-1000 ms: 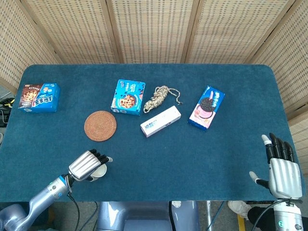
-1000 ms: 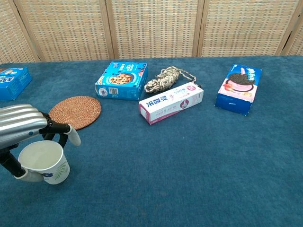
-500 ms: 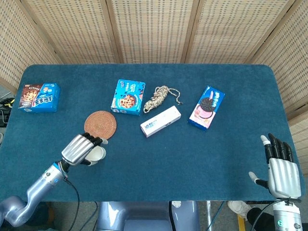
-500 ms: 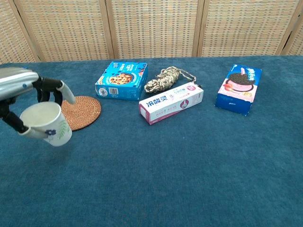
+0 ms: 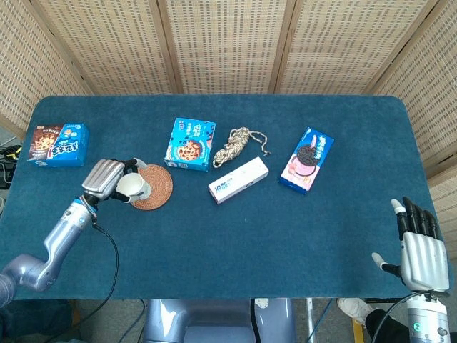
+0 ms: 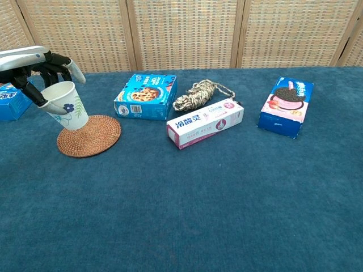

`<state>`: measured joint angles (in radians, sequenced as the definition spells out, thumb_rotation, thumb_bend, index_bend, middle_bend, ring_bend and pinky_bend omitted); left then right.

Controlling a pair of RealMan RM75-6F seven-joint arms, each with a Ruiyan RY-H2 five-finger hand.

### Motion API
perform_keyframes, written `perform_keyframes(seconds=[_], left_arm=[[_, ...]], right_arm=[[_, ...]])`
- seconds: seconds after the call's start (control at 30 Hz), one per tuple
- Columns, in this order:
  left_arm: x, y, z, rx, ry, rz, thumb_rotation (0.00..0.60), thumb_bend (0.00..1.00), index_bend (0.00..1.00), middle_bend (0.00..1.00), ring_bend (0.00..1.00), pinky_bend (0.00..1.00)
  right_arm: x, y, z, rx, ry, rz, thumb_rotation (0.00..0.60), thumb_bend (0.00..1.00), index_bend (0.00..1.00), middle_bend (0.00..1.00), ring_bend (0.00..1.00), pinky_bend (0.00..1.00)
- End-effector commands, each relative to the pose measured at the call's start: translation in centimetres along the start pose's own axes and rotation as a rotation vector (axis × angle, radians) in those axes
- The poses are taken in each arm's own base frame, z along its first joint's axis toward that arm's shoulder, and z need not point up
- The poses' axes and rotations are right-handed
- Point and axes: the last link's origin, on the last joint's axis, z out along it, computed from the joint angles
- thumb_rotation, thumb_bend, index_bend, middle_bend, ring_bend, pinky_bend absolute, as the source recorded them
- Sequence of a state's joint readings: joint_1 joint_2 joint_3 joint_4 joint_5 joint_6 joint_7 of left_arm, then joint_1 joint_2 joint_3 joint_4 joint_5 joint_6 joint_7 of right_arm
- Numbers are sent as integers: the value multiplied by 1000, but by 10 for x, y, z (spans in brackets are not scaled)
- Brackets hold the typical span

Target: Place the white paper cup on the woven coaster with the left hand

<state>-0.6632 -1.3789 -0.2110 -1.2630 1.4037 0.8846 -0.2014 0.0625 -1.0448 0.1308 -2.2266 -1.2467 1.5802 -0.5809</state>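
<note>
My left hand (image 5: 106,179) (image 6: 31,65) holds the white paper cup (image 6: 67,106) (image 5: 133,187), which has a small blue flower print. The cup is tilted and hangs just over the left part of the round woven coaster (image 6: 91,136) (image 5: 154,187); whether its base touches the coaster I cannot tell. My right hand (image 5: 418,245) stays raised above the table's near right corner, fingers spread and holding nothing; only the head view shows it.
A blue cookie box (image 6: 145,96) stands just behind the coaster, with a coil of rope (image 6: 199,93) and a white toothpaste box (image 6: 205,123) to its right. An Oreo box (image 6: 286,106) lies further right. Another blue box (image 5: 58,145) sits at the far left.
My left hand has carried the cup from the table's near edge away from me and up, to above the coaster's left part. The right hand has barely moved.
</note>
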Motion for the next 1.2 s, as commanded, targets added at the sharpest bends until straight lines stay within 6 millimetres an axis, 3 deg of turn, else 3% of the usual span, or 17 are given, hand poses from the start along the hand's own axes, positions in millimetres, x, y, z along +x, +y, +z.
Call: perform_keyframes(seconds=[0.03,0.47,0.97,1.07,1.13,1.2], left_arm=[[-9,-1,13,28,-32,-38,600,0,335,472,508,442],[-23,7,43,57,-63,-6,600,0,335,470,506,427],[-27,-4,46,108,-78,59,600,0,325,452,486,418],[-28,-4,46,110,-83,56,600,0,194,324,349,371],[-29,-5,45,108,-98,67,600,0,36,150,192,324],[-27,-5,44,102,-109,71,600,0,0,69,122,296]], right_arm=[[0,1,0,-2,-1,3,600,0,51,0,0,0],[-1,3,2,-6,-10,4,600,0,51,0,0,0],[-1,4,2,-10,-11,8,600,0,54,0,0,0],[-1,4,2,-10,-12,6,600,0,56,0,0,0],[-1,4,3,-10,-12,6,600,0,57,0,0,0],[-1,4,3,-9,-11,6,600,0,57,0,0,0]])
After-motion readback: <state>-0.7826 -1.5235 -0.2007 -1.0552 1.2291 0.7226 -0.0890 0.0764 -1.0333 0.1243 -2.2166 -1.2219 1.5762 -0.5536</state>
